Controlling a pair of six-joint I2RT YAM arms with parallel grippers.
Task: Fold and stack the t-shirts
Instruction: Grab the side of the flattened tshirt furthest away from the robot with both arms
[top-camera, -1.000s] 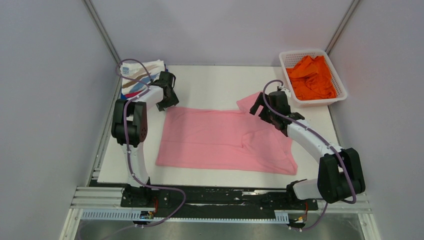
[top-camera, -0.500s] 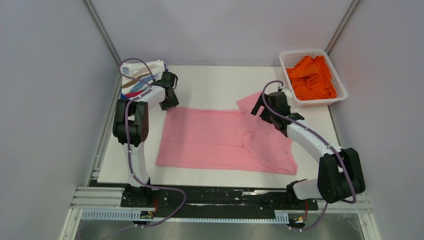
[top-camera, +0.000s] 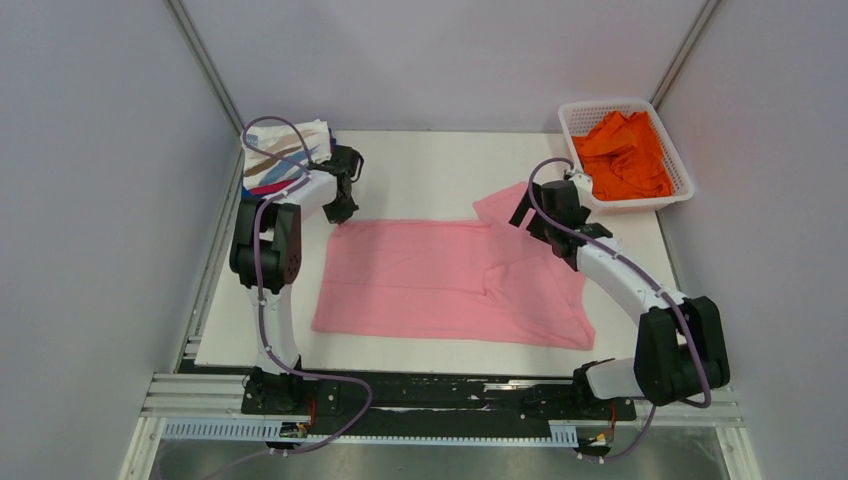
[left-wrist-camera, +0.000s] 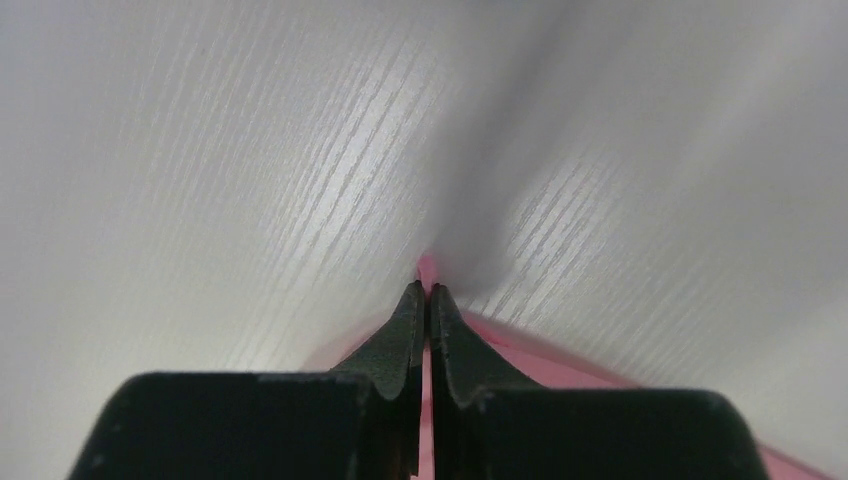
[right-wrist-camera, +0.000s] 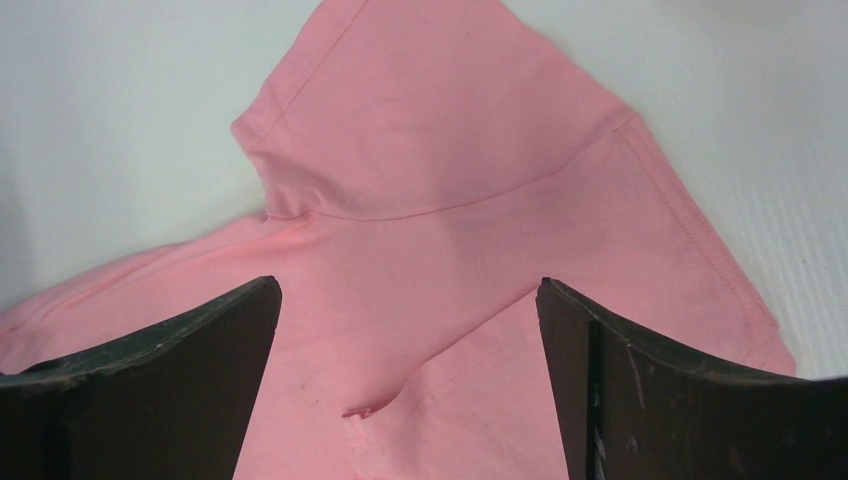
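A light pink t-shirt (top-camera: 440, 280) lies spread flat in the middle of the white table, one sleeve (top-camera: 493, 205) pointing to the far right. My left gripper (top-camera: 341, 216) is down at the shirt's far left corner. In the left wrist view its jaws are shut (left-wrist-camera: 427, 290) on a thin edge of the pink cloth (left-wrist-camera: 537, 370). My right gripper (top-camera: 527, 212) hovers open over the sleeve; the right wrist view shows its fingers wide apart (right-wrist-camera: 408, 285) above the pink sleeve seam (right-wrist-camera: 440, 130), touching nothing. An orange t-shirt (top-camera: 622, 155) lies crumpled in the basket.
A white lattice basket (top-camera: 572, 115) stands at the far right corner. A stack of folded shirts, a streak-printed white one (top-camera: 285, 150) on top, sits at the far left corner, right behind the left arm. Bare table (top-camera: 430, 165) lies beyond the pink shirt.
The left gripper has shut on the pink shirt's far left corner. The right gripper has shifted slightly toward the far right and stays open.
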